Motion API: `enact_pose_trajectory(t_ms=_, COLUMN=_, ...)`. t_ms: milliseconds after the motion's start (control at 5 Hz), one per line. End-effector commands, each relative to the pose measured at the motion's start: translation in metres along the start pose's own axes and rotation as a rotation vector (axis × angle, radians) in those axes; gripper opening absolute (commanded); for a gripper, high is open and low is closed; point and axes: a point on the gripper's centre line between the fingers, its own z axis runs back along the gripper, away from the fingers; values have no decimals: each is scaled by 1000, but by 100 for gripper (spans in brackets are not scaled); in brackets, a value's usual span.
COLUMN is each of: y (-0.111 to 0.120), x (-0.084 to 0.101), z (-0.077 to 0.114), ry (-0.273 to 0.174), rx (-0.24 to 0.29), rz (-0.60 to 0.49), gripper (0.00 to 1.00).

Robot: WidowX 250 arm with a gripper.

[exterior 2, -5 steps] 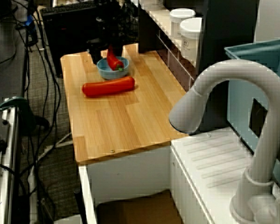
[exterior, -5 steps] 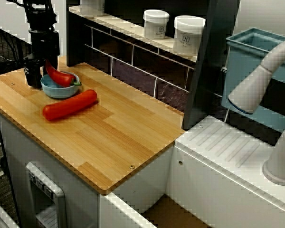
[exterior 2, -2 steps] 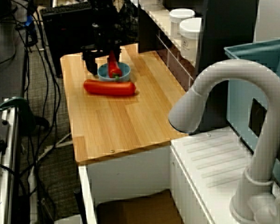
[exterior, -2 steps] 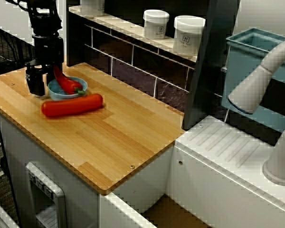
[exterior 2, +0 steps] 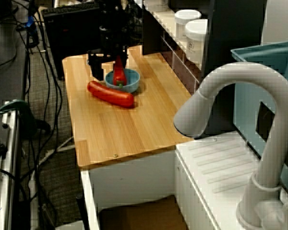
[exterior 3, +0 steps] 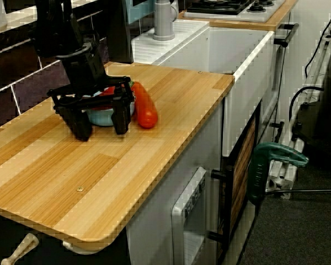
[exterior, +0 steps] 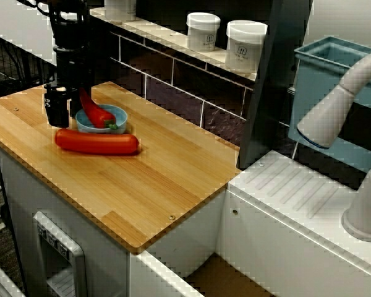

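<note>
Across the counter (exterior: 149,180), since a second ago, the end effector (exterior 3: 101,131) has shifted toward the sink end. The long red vegetable (exterior: 97,142) has swung from nearly straight across the counter to a slant, and the blue bowl (exterior: 119,119) has slid along with them. We see pale wood planks, with the counter's back edge running under dark tile. The black end effector stands upright near that back edge, in the half away from the sink end. In the view from the counter's free end its two fingers (exterior 3: 80,128) are spread wide, tips down at the wood, with the bowl sitting between and just behind them; we cannot tell whether either finger touches the bowl. The long red vegetable lies flat on the bowl's front-edge side, and in the view beside the jars it looks to be touching the bowl's wall. The bowl sits upright. A red chili (exterior: 96,115) leans inside it, one end raised toward the end effector and the other resting near the rim.
</note>
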Motion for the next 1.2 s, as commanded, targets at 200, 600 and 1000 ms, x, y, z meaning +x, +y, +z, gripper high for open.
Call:
enact_pose_trajectory(t_ms=200, y=-23, x=49, z=10, ry=16, rx=85, rz=-7, gripper=100)
enact_pose_trajectory(t_ms=600, y=-39, x=82, z=-11, ry=51, rx=83, rz=-30, gripper=100)
enact_pose_trajectory(t_ms=1000, y=-28, x=92, z=-16, ry=54, rx=74, rz=0, gripper=100)
